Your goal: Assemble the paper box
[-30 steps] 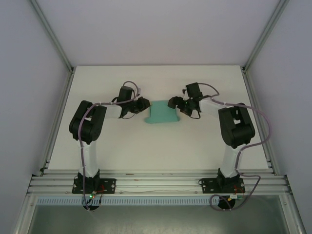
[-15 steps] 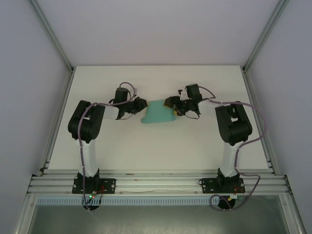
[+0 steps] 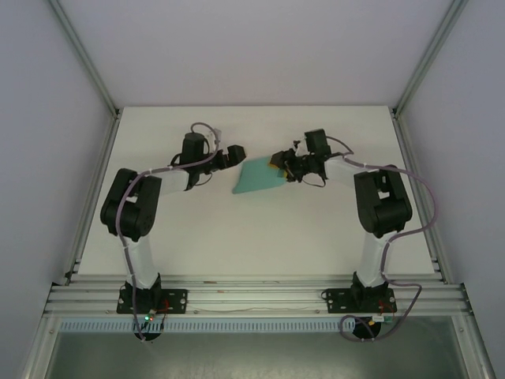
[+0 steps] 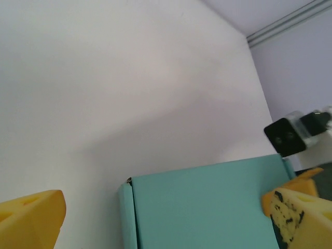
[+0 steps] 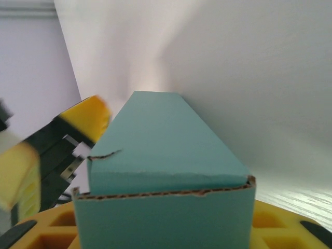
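**Box held at its right end, free end pointing at the open left jaws**

The paper box is over the far half of the counter, about midway between its left and right edges. It is folded into a rectangular sleeve and sits tilted.

The right arm has its jaws closed on the box's right end. In the right wrist view the raw-edged end panel sits between the yellow pads, and the body runs straight away from the camera. The long axis therefore lies roughly left to right, from the right jaws towards the left arm, with the free end swung a little towards the near edge.

The left arm's jaws stand wide apart and hold nothing. They are just beside the free end's far corner. From the left wrist, one yellow finger is apart from the box's flat face. The other finger overlaps its edge, and I cannot tell whether it touches.

The left jaws are nearer the unheld end, so the next fold or tuck there probably falls to them, coming in along the box's length.
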{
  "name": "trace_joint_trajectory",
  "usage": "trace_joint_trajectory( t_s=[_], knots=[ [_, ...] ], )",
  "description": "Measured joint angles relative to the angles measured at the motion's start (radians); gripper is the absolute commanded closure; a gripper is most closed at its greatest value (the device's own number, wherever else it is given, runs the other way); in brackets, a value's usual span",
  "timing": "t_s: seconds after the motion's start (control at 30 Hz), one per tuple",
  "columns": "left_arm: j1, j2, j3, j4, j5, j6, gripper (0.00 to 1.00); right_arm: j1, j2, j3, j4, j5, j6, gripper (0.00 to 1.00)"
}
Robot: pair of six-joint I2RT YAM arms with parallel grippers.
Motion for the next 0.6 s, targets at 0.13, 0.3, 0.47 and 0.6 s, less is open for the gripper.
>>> trace_joint_trajectory(
  t_s=[0.13, 0.3, 0.47, 0.6],
  knots=[
    [-0.008, -0.099, 0.064, -0.093, 0.011, 0.243, 0.00, -0.050, 0.000, 0.050, -0.083, -0.005, 0.100, 0.60],
    [-0.128, -0.205, 0.124, -0.330, -0.028, 0.663, 0.00, -0.092, 0.000, 0.082, -0.152, -0.065, 0.273, 0.63],
    [-0.290, -0.231, 0.169, -0.578, -0.081, 1.019, 0.01, -0.097, 0.000, 0.146, -0.241, -0.148, 0.390, 0.65],
    [-0.310, -0.238, 0.169, -0.627, -0.179, 1.174, 0.00, -0.090, 0.000, 0.198, -0.320, -0.177, 0.407, 0.65]
  ],
)
